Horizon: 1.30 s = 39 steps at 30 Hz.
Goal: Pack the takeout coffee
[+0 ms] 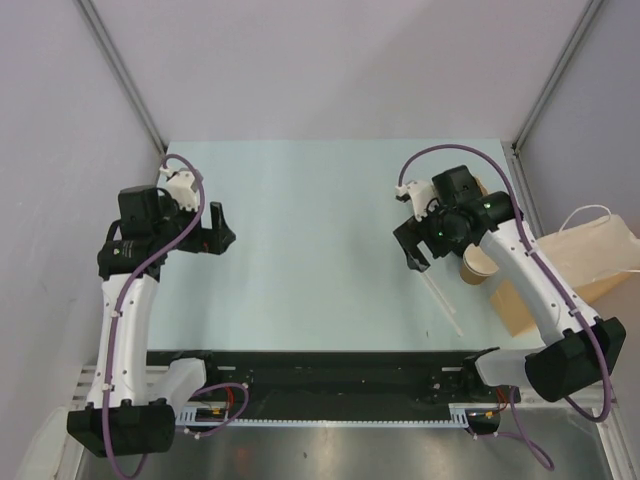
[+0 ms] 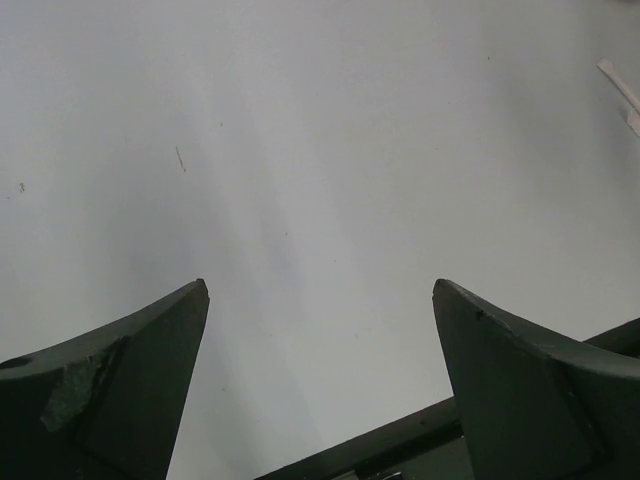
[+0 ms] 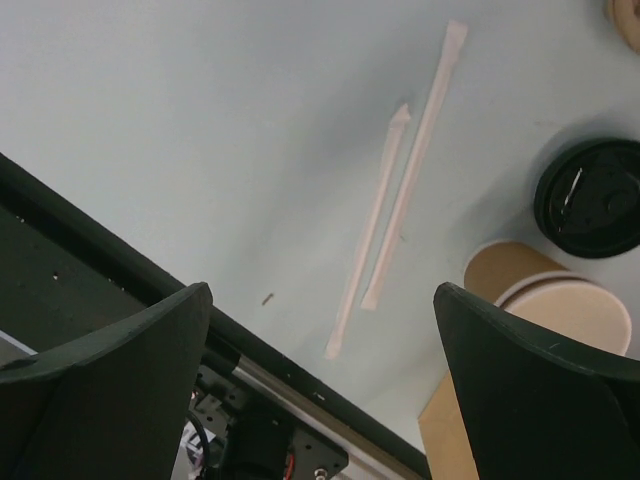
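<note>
One kraft-brown paper cup (image 1: 478,266) stands open, without its lid, at the right of the table beside my right arm. In the right wrist view the cup (image 3: 560,300) is at the right edge, and a round black lid (image 3: 590,197) lies on the table just beyond it. A tan rim (image 3: 627,15) shows in the top right corner; I cannot tell what it is. My right gripper (image 1: 413,252) (image 3: 320,290) is open and empty, hovering left of the cup. My left gripper (image 1: 216,236) (image 2: 320,285) is open and empty over bare table at the left.
Two paper-wrapped straws (image 3: 395,200) lie on the table under my right gripper and also show in the top view (image 1: 443,302). A brown paper bag with white handles (image 1: 590,245) is at the right table edge. The bag's side shows below the cup in the right wrist view.
</note>
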### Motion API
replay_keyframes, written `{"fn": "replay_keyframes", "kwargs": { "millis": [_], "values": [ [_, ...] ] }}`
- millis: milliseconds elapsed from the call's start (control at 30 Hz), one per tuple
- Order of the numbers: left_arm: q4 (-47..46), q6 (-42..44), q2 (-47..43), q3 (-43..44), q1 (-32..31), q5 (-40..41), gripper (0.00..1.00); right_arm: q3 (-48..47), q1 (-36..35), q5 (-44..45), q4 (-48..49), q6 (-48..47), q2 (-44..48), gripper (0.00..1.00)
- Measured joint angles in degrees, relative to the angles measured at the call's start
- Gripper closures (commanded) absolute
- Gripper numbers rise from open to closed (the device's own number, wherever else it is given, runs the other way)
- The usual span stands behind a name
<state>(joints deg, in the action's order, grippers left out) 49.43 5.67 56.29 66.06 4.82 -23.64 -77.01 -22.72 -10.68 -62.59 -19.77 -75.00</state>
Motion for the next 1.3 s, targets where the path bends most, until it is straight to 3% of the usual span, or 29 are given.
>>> {"fn": "replay_keyframes", "kwargs": {
  "millis": [367,600,733,1300],
  "values": [
    [-0.9,1.4,-0.4,-1.1,-6.2,2.2,0.01,2.4,15.8,-0.3,-5.4,-7.3,3.5,0.04],
    [-1.9,1.4,-0.3,-1.9,-8.4,2.4,0.0,4.8,20.8,3.2,-7.9,-11.8,4.5,0.39],
    [-3.0,1.4,-0.2,-2.3,-9.6,2.3,0.0,5.3,23.0,4.5,-8.4,-13.5,4.3,0.49],
    [-5.3,1.4,0.2,-3.4,-10.4,1.9,0.0,8.2,24.5,5.3,-3.8,-14.4,-3.1,0.6]
  ]
}}
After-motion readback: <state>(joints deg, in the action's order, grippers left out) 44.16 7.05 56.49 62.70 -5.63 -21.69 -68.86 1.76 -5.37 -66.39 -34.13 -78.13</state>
